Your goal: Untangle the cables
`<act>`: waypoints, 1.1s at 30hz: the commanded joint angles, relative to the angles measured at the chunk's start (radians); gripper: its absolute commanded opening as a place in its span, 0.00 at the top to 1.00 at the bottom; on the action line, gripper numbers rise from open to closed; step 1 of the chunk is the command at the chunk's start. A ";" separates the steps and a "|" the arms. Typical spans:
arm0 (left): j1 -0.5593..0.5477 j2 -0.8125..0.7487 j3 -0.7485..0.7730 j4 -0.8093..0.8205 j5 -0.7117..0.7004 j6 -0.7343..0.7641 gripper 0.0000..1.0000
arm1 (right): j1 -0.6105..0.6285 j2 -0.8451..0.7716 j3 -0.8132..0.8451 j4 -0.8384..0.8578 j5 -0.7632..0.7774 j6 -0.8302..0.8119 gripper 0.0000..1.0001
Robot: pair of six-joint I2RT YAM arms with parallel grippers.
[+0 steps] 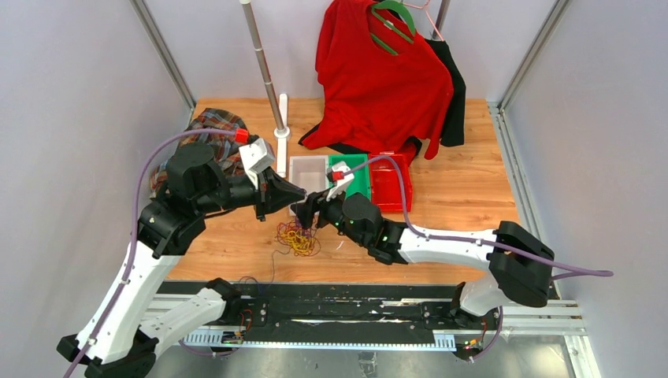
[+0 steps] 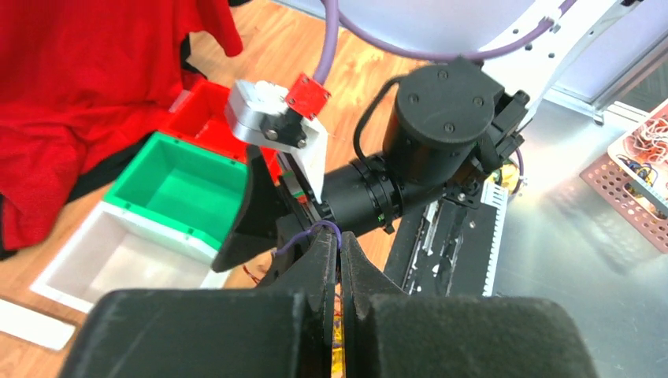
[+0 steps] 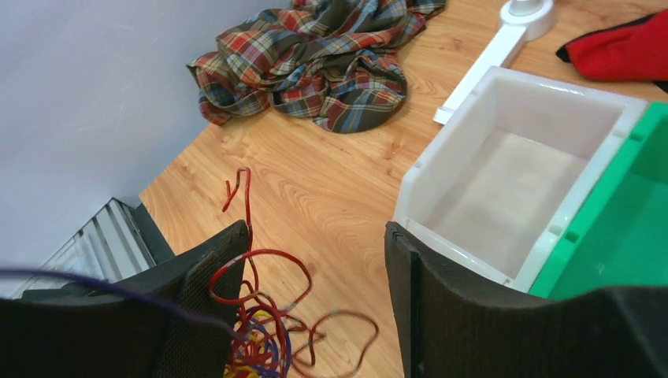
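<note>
A tangle of red, yellow and purple cables (image 1: 298, 238) lies on the wooden table near its front edge. My left gripper (image 1: 301, 192) hovers well above it, and in the left wrist view (image 2: 340, 236) its jaws are pressed together on a thin purple cable (image 2: 303, 234) that loops over the fingertips. My right gripper (image 1: 306, 211) faces it closely from the right, above the tangle. In the right wrist view it (image 3: 315, 230) is open, with red cable loops (image 3: 252, 272) rising between the jaws and against the left finger (image 3: 197, 291). The purple cable (image 3: 118, 293) crosses that finger.
A white bin (image 1: 307, 172), a green bin (image 1: 361, 179) and a red bin (image 1: 390, 183) stand in a row just behind the grippers. A plaid cloth (image 1: 220, 130) lies at the back left. A red garment (image 1: 378, 79) hangs at the back, beside a metal pole (image 1: 264, 67).
</note>
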 commanded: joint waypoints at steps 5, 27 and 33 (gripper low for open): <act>-0.003 0.049 0.247 0.043 -0.050 0.078 1.00 | 0.019 -0.017 -0.208 0.055 0.250 0.077 0.38; -0.003 0.024 0.224 0.027 -0.114 0.154 1.00 | -0.011 -0.326 -0.120 -0.140 0.143 -0.015 0.35; -0.003 0.028 0.231 0.025 -0.103 0.153 1.00 | 0.019 -0.292 -0.078 -0.125 0.063 -0.022 0.30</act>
